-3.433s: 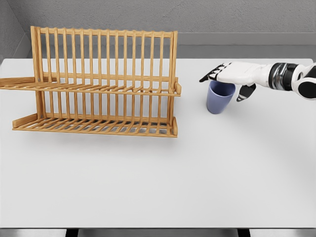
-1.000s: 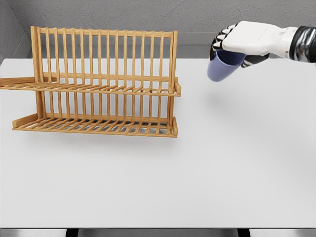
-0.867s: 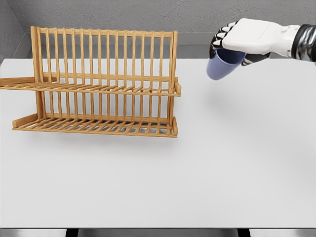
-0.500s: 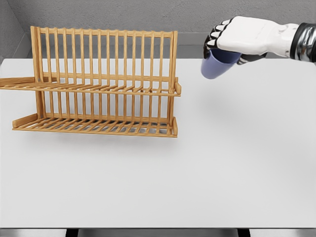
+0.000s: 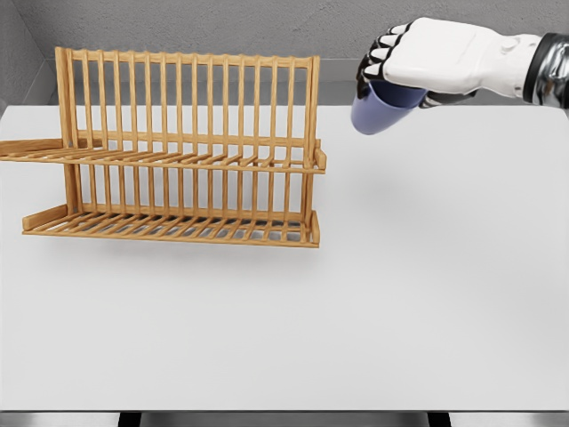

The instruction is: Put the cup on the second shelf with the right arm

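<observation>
Right robot hand (image 5: 427,58) — palm down, gripping tilted cup (image 5: 375,110) aloft.

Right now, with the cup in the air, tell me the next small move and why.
Probably carry it further left at about this height. The right hand grips the blue cup from above, tilted, clear of the table and to the right of the wooden rack. The upper shelf lies lower and to the left, so the cup must come over it before any lowering.
</observation>
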